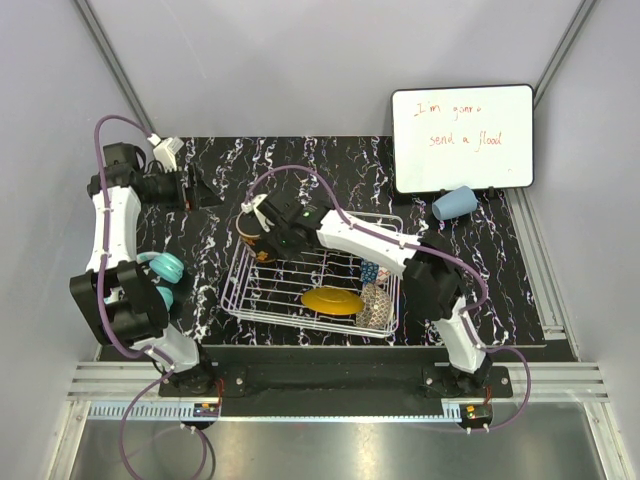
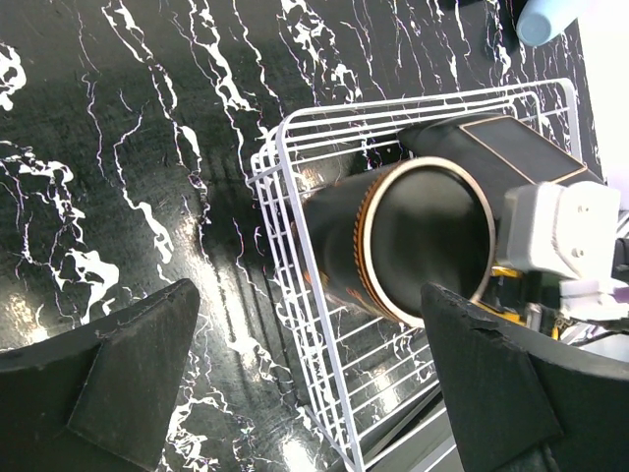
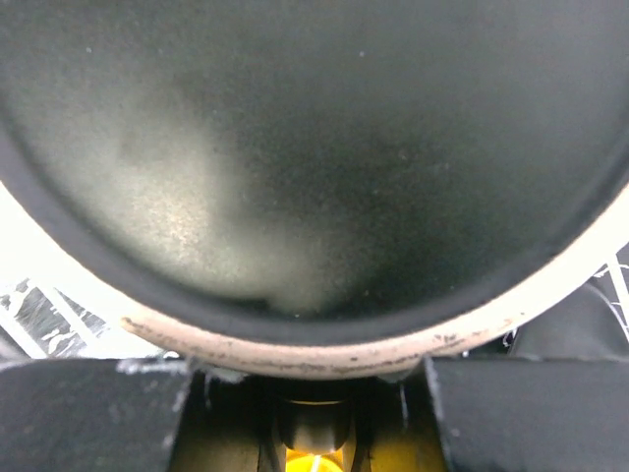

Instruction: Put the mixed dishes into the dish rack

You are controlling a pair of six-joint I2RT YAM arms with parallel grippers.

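Observation:
My right gripper (image 1: 262, 236) (image 3: 314, 398) is shut on a glossy dark mug with an orange-red band (image 1: 250, 226) (image 2: 393, 246), held on its side over the left end of the white wire dish rack (image 1: 232, 292) (image 2: 285, 187). The mug's dark inside and pale rim (image 3: 324, 344) fill the right wrist view. A yellow plate (image 1: 333, 300), a beige-brown patterned bowl (image 1: 378, 308) and a blue patterned bowl (image 1: 374, 272) lie in the rack. A light blue cup (image 1: 454, 203) (image 2: 546, 18) lies on the table near the whiteboard. My left gripper (image 1: 196, 190) (image 2: 310, 393) is open and empty, left of the rack.
A whiteboard (image 1: 462, 138) with red writing stands at the back right. Teal rounded objects (image 1: 165, 268) sit by the left arm. The table is black marble-patterned (image 1: 300, 165). A metal rail runs along the near edge.

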